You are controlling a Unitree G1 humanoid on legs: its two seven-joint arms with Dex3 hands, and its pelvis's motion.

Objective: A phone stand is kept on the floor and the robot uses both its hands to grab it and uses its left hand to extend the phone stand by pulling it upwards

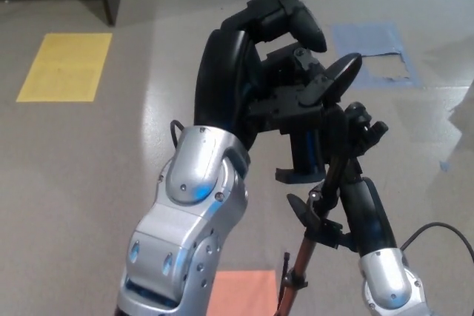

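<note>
Fingers of my left hand (pixel 255 57) were curled around the black head of the phone stand (pixel 307 146), holding it raised high above the speckled floor (pixel 89 153); my right hand (pixel 348 183) was wrapped on the pole just beneath, though how tightly those fingers closed I could not tell. Between both hands the stand stood over the floor's near edge, close to an orange patch (pixel 237 294). Its long axis ran nearly upright, leaning slightly, head uppermost and copper pole (pixel 300 271) running down out of sight. I judged it light and stiff, the cradle smooth plastic, best gripped at the head above and pole below.
</note>
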